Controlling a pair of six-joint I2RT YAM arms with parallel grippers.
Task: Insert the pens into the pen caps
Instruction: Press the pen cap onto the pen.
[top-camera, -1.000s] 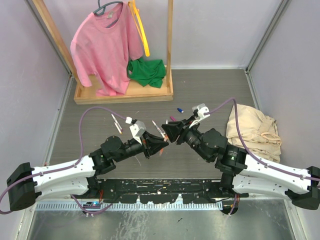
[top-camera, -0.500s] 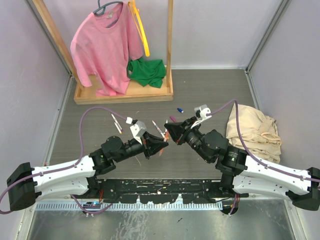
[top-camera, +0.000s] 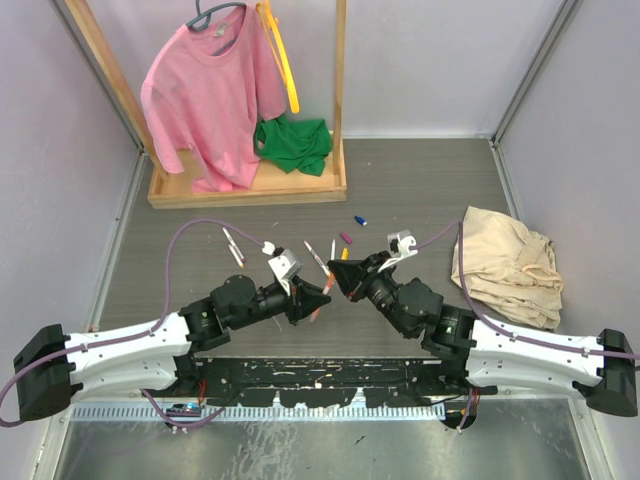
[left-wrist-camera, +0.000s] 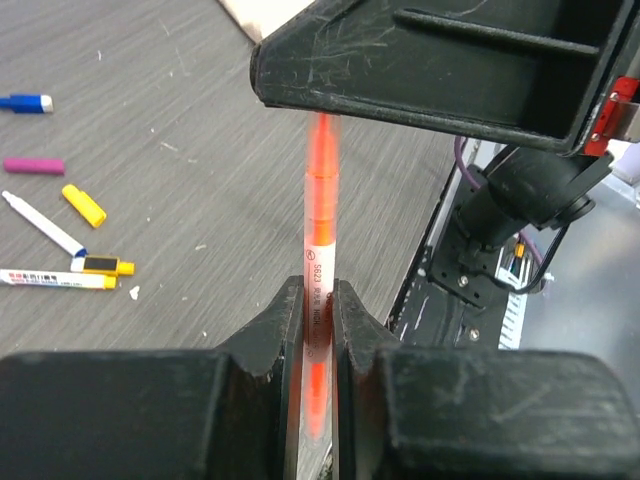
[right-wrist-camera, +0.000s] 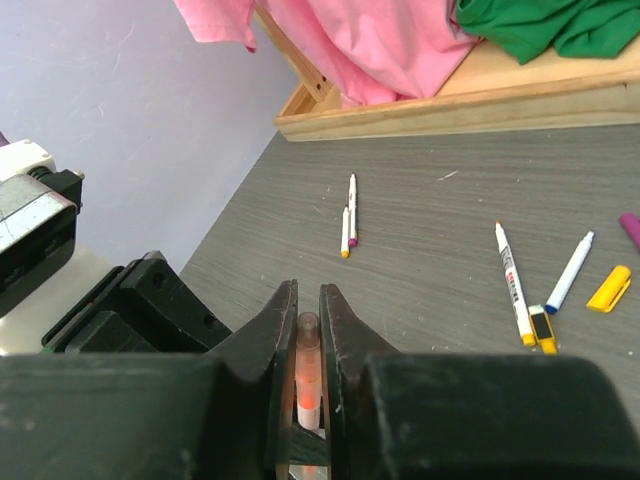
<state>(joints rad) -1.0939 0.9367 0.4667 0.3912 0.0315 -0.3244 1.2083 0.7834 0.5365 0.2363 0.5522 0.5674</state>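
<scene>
My left gripper (top-camera: 320, 290) is shut on an orange pen (left-wrist-camera: 320, 250), a white barrel with orange ends. The pen's far end runs into my right gripper (top-camera: 336, 272), which meets the left one tip to tip. My right gripper (right-wrist-camera: 308, 300) is shut on the orange pen cap (right-wrist-camera: 308, 345). Loose on the floor are a blue cap (left-wrist-camera: 25, 102), a magenta cap (left-wrist-camera: 33, 165), a yellow cap (left-wrist-camera: 84, 205), and pens (right-wrist-camera: 513, 280) (right-wrist-camera: 572, 268). Two more pens (right-wrist-camera: 348, 215) lie side by side farther left.
A wooden rack (top-camera: 250, 185) at the back left holds a pink shirt (top-camera: 205, 95), a green cloth (top-camera: 293, 143) and a yellow hanger (top-camera: 282, 60). A beige cloth (top-camera: 505, 262) lies at the right. Walls close in on both sides.
Both grippers have moved lower and now meet tip to tip. The right arm has dropped lower; the left wrist has moved down with the orange pen.
</scene>
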